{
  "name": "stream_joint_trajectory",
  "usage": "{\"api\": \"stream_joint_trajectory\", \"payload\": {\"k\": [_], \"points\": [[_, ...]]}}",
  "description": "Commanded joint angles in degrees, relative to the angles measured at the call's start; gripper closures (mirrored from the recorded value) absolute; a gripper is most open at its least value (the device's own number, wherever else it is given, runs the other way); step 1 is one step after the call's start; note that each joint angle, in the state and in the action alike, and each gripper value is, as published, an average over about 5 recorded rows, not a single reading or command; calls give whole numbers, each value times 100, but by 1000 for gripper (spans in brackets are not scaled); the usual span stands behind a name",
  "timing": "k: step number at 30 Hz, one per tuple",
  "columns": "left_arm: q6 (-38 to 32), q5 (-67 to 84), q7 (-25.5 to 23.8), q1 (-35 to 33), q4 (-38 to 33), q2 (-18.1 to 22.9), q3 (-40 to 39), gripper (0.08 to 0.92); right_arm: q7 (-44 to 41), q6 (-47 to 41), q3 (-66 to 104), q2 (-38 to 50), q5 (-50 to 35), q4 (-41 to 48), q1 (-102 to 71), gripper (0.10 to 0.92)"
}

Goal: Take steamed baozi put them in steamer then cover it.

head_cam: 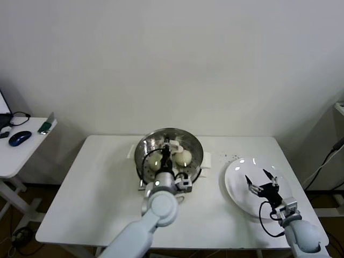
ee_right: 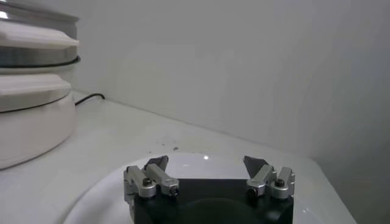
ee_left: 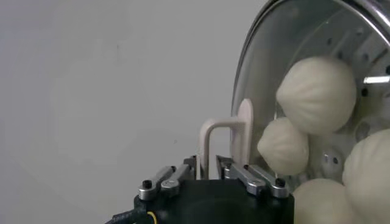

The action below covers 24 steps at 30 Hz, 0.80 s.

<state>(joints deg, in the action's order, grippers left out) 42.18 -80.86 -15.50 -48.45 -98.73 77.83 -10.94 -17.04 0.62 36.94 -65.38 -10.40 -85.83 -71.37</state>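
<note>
The steamer (head_cam: 169, 153) stands at the table's back centre, a shiny steel pot on a white base. The clear glass cover (ee_left: 286, 79) sits over it, and several cream-white baozi (ee_left: 317, 94) show through the glass; two baozi (head_cam: 183, 157) show in the head view. My left gripper (head_cam: 167, 146) is over the pot's middle, slightly open around the cover's cream handle (ee_left: 213, 143). My right gripper (head_cam: 263, 184) is open and empty above the flat white plate (head_cam: 236, 183) at the right. In the right wrist view its jaws stand wide apart (ee_right: 206, 163).
The steamer's white base and lid edge (ee_right: 30, 91) show in the right wrist view, with a dark cable behind. A side table (head_cam: 21, 140) with a mouse stands at the far left. The white wall is close behind the table.
</note>
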Motion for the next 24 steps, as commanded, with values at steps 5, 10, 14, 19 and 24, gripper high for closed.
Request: {"api": "stream_joint_trajectory", "payload": {"k": [5, 10, 14, 19, 24], "points": [[282, 390, -118, -325, -1065, -384, 113, 536, 158, -347, 13, 59, -170, -96, 39, 203], [282, 597, -112, -726, -1696, -630, 336, 389, 162, -414, -16, 70, -117, -100, 70, 203], [270, 955, -4, -1105, -2154, -855, 593, 276, 175, -449, -50, 80, -76, -89, 112, 203], [-12, 1993, 439, -1611, -2684, -1033, 1252, 184, 177, -476, -81, 105, -50, -98, 143, 203], [-1428, 4351, 1516, -2351, -2863, -1175, 2712, 177, 153, -434, -64, 109, -55, -122, 135, 203]]}}
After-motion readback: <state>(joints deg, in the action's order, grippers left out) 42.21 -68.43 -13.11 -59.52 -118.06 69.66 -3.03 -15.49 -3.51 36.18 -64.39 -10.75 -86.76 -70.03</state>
